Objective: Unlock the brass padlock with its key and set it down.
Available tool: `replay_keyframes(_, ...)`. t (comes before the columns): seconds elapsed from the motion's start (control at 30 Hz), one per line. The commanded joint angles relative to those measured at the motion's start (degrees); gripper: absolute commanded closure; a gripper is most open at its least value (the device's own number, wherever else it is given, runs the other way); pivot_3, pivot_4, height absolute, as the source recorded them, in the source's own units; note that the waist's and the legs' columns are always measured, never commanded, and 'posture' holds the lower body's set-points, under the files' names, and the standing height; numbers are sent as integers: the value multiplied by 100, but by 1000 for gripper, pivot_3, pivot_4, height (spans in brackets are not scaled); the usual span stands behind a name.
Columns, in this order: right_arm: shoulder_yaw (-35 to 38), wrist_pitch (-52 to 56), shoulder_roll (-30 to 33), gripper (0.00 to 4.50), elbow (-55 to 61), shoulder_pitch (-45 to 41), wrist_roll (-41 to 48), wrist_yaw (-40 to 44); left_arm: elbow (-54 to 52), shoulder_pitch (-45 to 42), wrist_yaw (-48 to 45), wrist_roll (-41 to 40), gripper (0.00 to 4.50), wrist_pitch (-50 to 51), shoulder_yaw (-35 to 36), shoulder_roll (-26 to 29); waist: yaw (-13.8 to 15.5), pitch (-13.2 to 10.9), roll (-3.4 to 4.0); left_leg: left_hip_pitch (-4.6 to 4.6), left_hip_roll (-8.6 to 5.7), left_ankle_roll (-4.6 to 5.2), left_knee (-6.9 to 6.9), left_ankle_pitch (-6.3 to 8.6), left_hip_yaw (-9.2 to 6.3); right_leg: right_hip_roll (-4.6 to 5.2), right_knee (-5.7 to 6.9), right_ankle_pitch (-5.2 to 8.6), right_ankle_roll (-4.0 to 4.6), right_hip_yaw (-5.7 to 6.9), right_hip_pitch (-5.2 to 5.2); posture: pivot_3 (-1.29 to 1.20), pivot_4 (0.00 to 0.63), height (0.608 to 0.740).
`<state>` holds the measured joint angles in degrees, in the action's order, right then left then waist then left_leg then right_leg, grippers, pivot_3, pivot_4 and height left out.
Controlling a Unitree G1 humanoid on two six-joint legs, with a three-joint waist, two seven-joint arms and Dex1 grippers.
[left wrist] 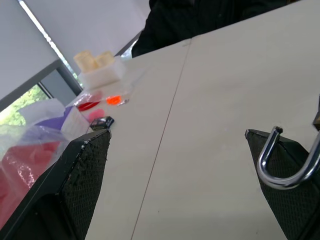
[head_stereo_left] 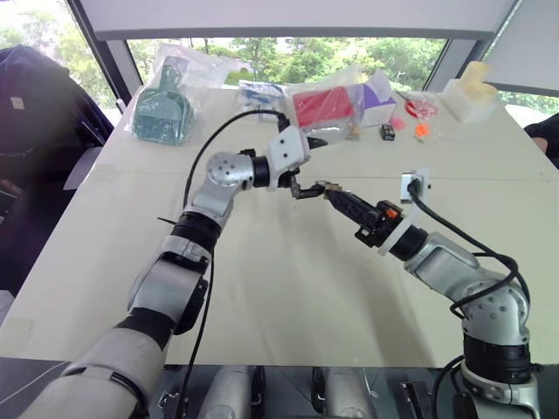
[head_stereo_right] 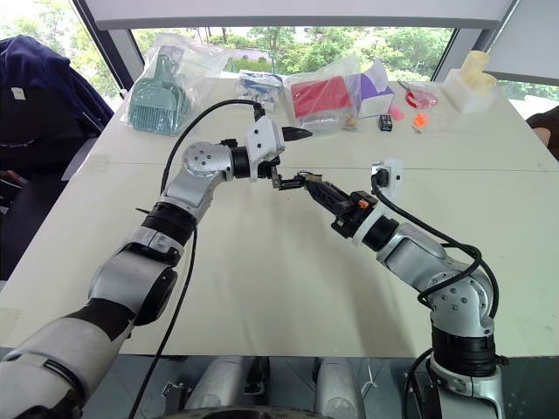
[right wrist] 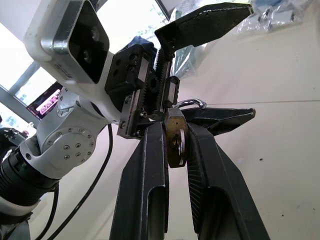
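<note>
The right gripper has its two black fingers pressed onto the flat faces of the brass padlock, holding it in the air above the middle of the pale table, well clear of the surface. The silvery shackle points away from the right gripper toward the left gripper, whose fingers are spread wide. In the left wrist view the shackle hangs right against one of the left fingers, with its free end apparently lifted out of the body, so the lock may already be sprung, though the pictures do not settle that. The silvery key is seated in the padlock's keyhole, its head seen edge-on in the right wrist view. The step in hand looks like a meeting of the two arms at the lock, either to work the shackle or to pass the lock across. The next move calls for the left fingers to close squarely on the shackle without knocking the small body out of the right grip, then for a steady pull or a handover before lowering it to the bare table. Along the far edge lie bagged items, including a teal brush and a red pack, well apart from the work.
</note>
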<state>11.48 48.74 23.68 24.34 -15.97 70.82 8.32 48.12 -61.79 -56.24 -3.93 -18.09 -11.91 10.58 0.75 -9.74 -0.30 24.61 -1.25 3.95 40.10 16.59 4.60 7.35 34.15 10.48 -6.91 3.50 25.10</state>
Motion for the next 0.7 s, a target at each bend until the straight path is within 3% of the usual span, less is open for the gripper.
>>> replay_keyframes(0.03, -33, 13, -14, 4500, 249, 37, 135, -13, -122, -141, 115, -25, 35, -157, 182, -43, 1, 0, 0, 0, 0, 0, 0, 0, 0, 1, 0, 0, 0, 0, 0, 0, 150, 735)
replay_keyframes(0.37, -40, 99, 43, 4500, 235, 132, 256, -73, -406, 128, 246, 24, 35, -75, 175, -127, -4, 0, 0, 0, 0, 0, 0, 0, 1, 3, 0, 0, 0, 0, 0, 0, 150, 735)
replay_keyframes(0.57, 359, 257, 258, 4500, -330, 144, 612, -372, -749, 720, -61, 320, 35, 770, -1, 522, -24, 0, 1, -2, 0, -1, -3, 0, 2, 2, 2, 0, 0, 0, 2, 0, 150, 735)
replay_keyframes(0.7, 401, 887, 573, 4500, -1131, 190, 878, -659, -1914, 1400, -602, -46, 35, 2041, 85, 1051, -28, 0, 1, -1, 2, -1, -6, 0, 1, 3, 2, 0, 1, -1, 5, 0, 150, 735)
